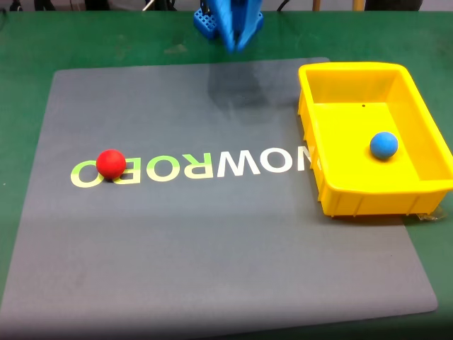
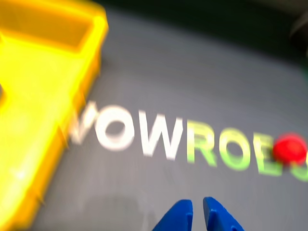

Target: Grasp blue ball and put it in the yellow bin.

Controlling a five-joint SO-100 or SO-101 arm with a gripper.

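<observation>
Blue ball (image 1: 383, 145) is sitting inside the yellow bin (image 1: 354, 198) at the mat's (image 1: 212, 241) right edge, red ball (image 1: 110, 163) is resting far left on the lettering, while the gripper (image 2: 198, 211) is hanging empty, fingertips nearly closed.

A robotics lab bench: green table (image 1: 28, 42), printed grey mat (image 1: 212, 241) (logo "NOWROBO").

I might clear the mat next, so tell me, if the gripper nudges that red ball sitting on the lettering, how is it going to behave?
The red ball is round and rests free on the flat grey mat, so a nudge would probably send it rolling. Its matte surface suggests foam or rubber, likely light and grippy rather than slick. Nothing near it would stop it.
</observation>
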